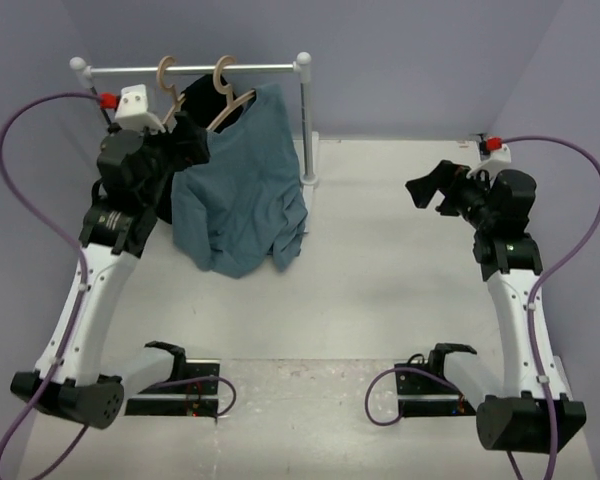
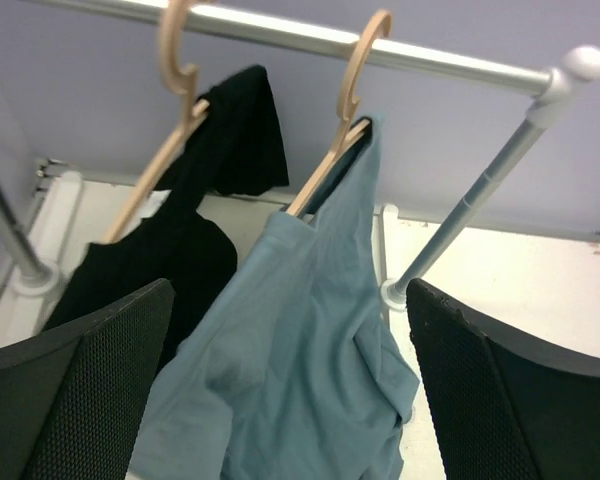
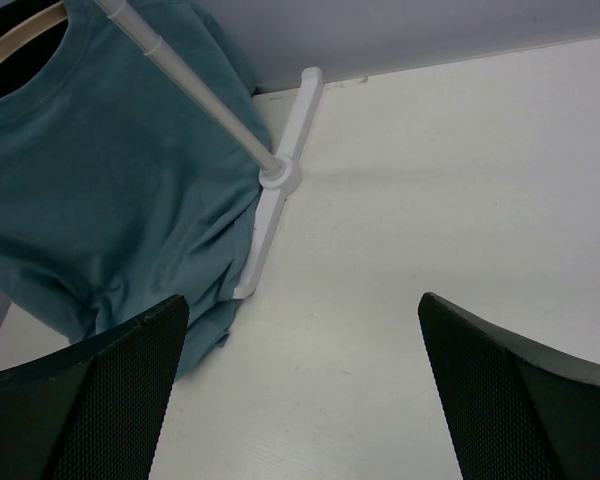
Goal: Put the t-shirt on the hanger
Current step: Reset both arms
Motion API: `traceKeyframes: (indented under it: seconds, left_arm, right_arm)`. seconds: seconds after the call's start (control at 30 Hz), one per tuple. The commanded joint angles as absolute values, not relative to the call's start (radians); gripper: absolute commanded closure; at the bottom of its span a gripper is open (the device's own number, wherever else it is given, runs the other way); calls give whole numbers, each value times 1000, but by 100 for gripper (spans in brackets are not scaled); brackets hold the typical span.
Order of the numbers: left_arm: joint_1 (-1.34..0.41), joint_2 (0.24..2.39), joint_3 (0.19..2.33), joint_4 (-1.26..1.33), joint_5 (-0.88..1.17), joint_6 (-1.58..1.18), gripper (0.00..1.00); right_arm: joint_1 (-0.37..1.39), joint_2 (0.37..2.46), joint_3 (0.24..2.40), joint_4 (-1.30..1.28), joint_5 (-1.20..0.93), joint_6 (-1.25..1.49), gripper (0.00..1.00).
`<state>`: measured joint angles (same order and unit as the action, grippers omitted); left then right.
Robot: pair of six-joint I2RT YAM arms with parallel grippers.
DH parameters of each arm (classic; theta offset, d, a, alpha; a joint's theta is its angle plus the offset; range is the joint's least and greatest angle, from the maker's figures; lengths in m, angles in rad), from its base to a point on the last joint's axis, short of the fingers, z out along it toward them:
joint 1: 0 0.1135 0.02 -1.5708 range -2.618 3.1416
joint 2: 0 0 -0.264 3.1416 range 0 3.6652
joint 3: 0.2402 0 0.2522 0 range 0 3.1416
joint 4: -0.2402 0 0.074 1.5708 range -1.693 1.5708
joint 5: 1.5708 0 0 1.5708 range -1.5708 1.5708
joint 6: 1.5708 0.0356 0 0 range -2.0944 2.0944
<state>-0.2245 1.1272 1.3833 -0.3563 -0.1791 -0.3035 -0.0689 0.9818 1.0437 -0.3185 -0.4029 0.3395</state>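
The slate-blue t-shirt (image 1: 242,185) hangs from the right-hand tan wooden hanger (image 1: 226,92) on the rail, its lower part bunched on the table. In the left wrist view the hanger (image 2: 348,112) runs into the shirt's neck and the shirt (image 2: 300,340) drapes down between my fingers without touching them. My left gripper (image 1: 195,135) is open and empty, close to the shirt's left shoulder. My right gripper (image 1: 427,190) is open and empty, over the table well to the right of the rack. The right wrist view shows the shirt (image 3: 100,190) and a hanger end (image 3: 20,25).
A twin hanger (image 1: 168,80) holding a black garment (image 2: 220,150) hangs to the left on the same silver rail (image 1: 250,69). The rack's right post (image 1: 305,120) and white foot (image 3: 280,180) stand beside the shirt. Purple walls close in the back and sides.
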Motion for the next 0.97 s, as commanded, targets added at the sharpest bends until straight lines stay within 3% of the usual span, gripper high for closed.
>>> traceKeyframes:
  seconds: [0.0,0.13,0.57,0.93]
  left_arm:
    - [-218,986,1329,-524,-270,-301,0]
    - [-217,843,1216,-600,-346,-277,0]
    - [-220,449,821,-509,-406,-269,0]
    - [-266,419,728,-456,-451,-273,0]
  right_arm:
    - [-52,842,1100,-500,-291,316,1]
    - [-26,676,1012,-552,-123,287,1]
    - [129,440,931,-625,-82,200,1]
    - [191,397,876,-592,61,193,1]
